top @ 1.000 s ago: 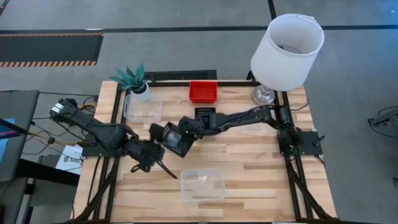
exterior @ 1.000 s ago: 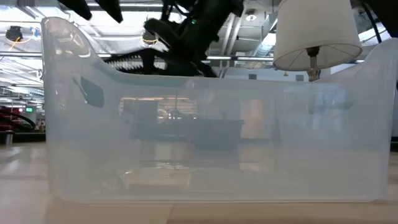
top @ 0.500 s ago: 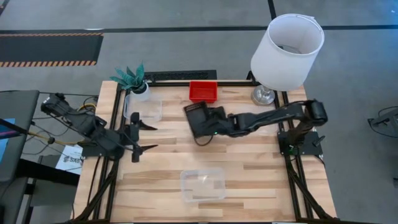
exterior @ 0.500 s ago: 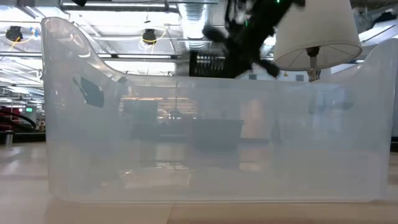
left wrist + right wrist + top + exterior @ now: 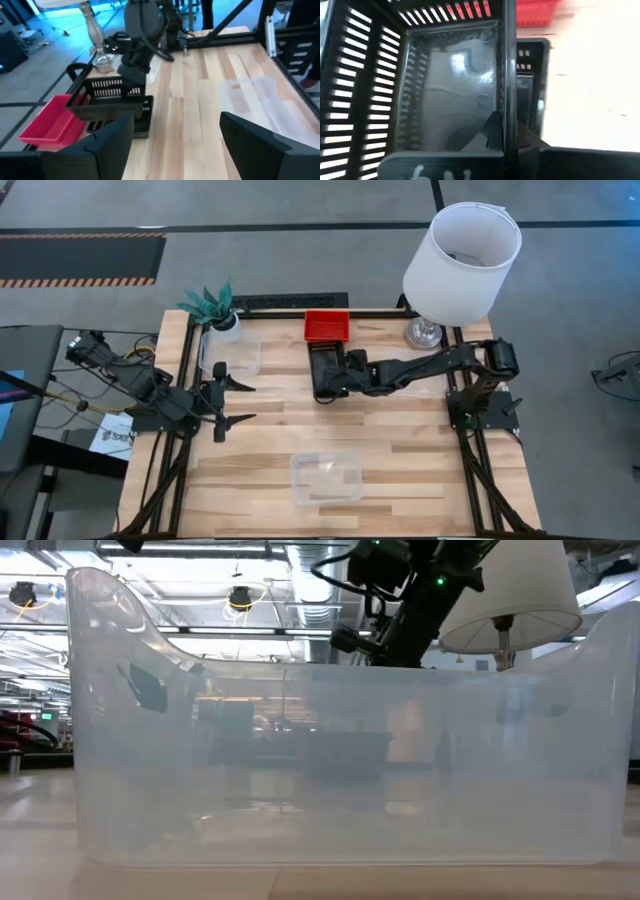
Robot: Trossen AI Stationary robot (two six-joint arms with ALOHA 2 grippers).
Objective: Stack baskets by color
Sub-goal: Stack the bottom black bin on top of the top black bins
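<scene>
The right hand (image 5: pixel 340 373) was clamped on the wall of a black basket (image 5: pixel 325 365), its fingers pinched together on the slatted side, as the right wrist view showed close up. In the left wrist view that basket hung just above a second black basket (image 5: pixel 131 119) on the tabletop (image 5: pixel 420 450), not yet seated in it. Half a second earlier the carried basket had been nearer the middle of the tabletop and skewed — now it sat squarer and had moved toward the far edge, just short of the red basket (image 5: pixel 326 326). That suggested black was about to go onto black, the stacking step nearly done.

The left hand (image 5: pixel 232 402) had pulled away from the centre a second before and now waited at the left edge, fingers spread wide and empty, beside a clear basket (image 5: pixel 232 356) near the potted plant (image 5: pixel 212 305). Another clear basket (image 5: pixel 326 477) lay well apart at the near edge — those two were not yet stacked. The lamp (image 5: pixel 460 255) stood at the far right corner.
</scene>
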